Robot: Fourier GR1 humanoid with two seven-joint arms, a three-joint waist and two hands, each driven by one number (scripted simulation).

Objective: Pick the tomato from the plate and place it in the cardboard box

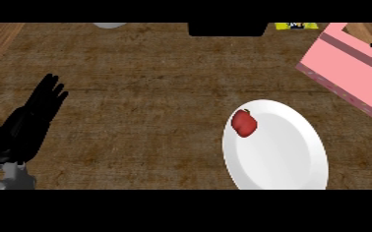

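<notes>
Head view, looking steeply down on a brown wooden counter (145,78). A white plate (280,152) lies on the counter and serves here as the landmark for all positions. The tomato (245,123), small, red and slightly elongated, rests on the plate's upper left part, just inside the rim; nothing touches it.

Up and to the right of the plate, near it but apart from it, stands the pink box (341,66), set at an angle to the counter's grain, with a darker pink band along its upper side; part of it runs out of view at the right edge. Whether its top is open cannot be told from this view.

Well to the left of the plate, the left hand (33,120) shows black at the view's edge above its grey forearm. Its fingers are straight, spread a little and pointing up and away; it holds nothing and touches neither the plate nor the tomato. The right hand does not show.

Along the counter's far edge, well above the plate: a black object (227,28), a yellow object (296,26) just right of it, and a pale grey rounded object (110,25) far to the left. All three are cut off by the view's edge, so their kind cannot be told.
</notes>
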